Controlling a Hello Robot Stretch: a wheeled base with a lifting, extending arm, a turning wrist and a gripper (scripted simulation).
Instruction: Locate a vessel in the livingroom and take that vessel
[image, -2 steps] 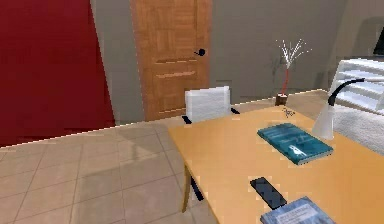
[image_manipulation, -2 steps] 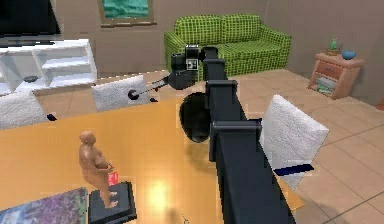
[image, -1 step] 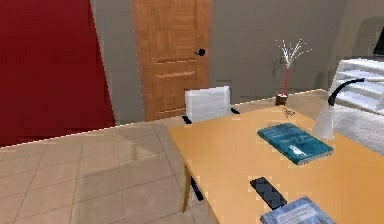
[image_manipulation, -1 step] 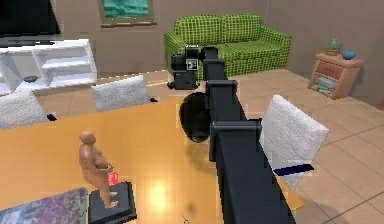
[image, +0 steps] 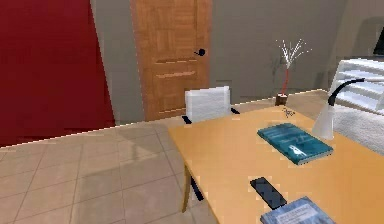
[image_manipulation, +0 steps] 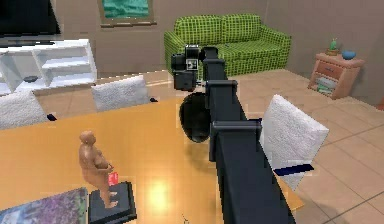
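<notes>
Reach over desk (image_manipulation: 160, 165).
Noted pincer (image_manipulation: 186, 78) by desk's far edge; cannot tell its grip or load. Spotted dark rounded blob (image_manipulation: 193, 120) (vessel, possibly) at desk's middle, against arm (image_manipulation: 238, 145). Logged figurine (image_manipulation: 95, 162) near desk's front edge.

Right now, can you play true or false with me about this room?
1. The sofa is green. True.
2. The wooden door stands wide open. False: it is shut.
3. A small statue stands on the table. True.
4. The book near the lamp is red. False: it is blue-green.
</notes>
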